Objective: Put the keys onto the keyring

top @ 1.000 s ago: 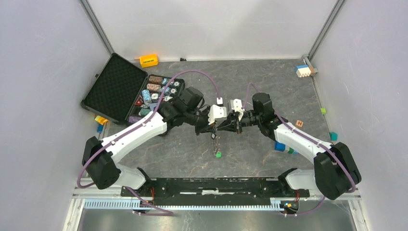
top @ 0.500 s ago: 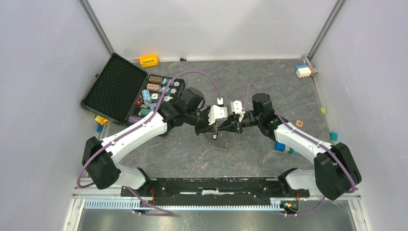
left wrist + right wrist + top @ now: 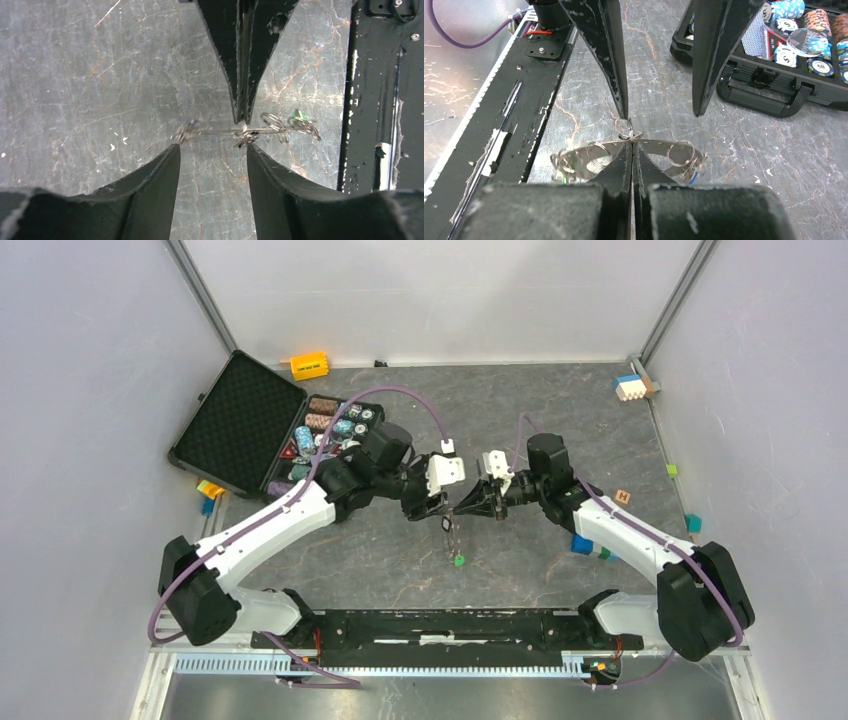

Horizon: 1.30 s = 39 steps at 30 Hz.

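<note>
The keyring, a flat grey metal band, is pinched at its top edge by my right gripper, which is shut on it. Small wire rings hang from it, with a green key at one end and a blue key at the other. In the top view the keyring hangs above the table with the green key lowest. My left gripper is open, facing the keyring edge-on, its fingertips just short of it. A black key shows too.
An open black case with poker chips lies at the back left. Toy blocks are scattered about: orange, white and blue, and blue by the right arm. A black rail runs along the near edge.
My left gripper has opened and drawn back to the left, letting go of the keyring. The right gripper keeps its hold, and the green key dangles below again.
</note>
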Tool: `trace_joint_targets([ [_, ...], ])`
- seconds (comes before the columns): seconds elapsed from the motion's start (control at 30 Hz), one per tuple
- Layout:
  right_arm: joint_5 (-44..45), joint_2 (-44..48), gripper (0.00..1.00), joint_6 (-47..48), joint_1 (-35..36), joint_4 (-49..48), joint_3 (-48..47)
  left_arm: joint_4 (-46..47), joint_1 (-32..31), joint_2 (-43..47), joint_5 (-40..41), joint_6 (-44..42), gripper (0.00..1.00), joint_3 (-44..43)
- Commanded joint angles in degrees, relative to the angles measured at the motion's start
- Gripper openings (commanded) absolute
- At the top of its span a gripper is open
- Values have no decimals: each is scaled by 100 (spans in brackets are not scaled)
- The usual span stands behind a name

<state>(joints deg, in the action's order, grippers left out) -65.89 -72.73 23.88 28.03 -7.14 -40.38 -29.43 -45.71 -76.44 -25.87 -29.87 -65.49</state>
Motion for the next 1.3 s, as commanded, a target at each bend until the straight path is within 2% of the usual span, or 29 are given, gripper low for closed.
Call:
trace_joint_targets([
  [0.0, -95, 192, 0, -291, -68, -309, -152, 328, 153, 409, 74, -123, 61, 151],
  [0.23, -230, 219, 0, -1326, -215, -1397, 89, 516, 412, 668, -446, -225, 62, 634],
  [0.43, -476, 147, 0, -2065, -267, -2135, 142, 1678, 484, 872, -1045, -771, 63, 1476],
  [0.63, -609, 141, 0, -2267, -283, -2371, 162, 1751, 499, 485, -1397, -1074, 64, 1331],
  [1.0, -610, 144, 0, -2588, -322, -2723, 259, 1715, 500, 230, -2388, -620, 63, 1186],
  [1.17, -588, 124, 0, -2601, -332, -2749, 276, 2302, 502, 102, -2318, 107, 61, 1195],
  [1.27, -575, 127, 0, -2612, -323, -2775, 302, 2523, 502, 26, -2217, 343, 56, 1179],
])
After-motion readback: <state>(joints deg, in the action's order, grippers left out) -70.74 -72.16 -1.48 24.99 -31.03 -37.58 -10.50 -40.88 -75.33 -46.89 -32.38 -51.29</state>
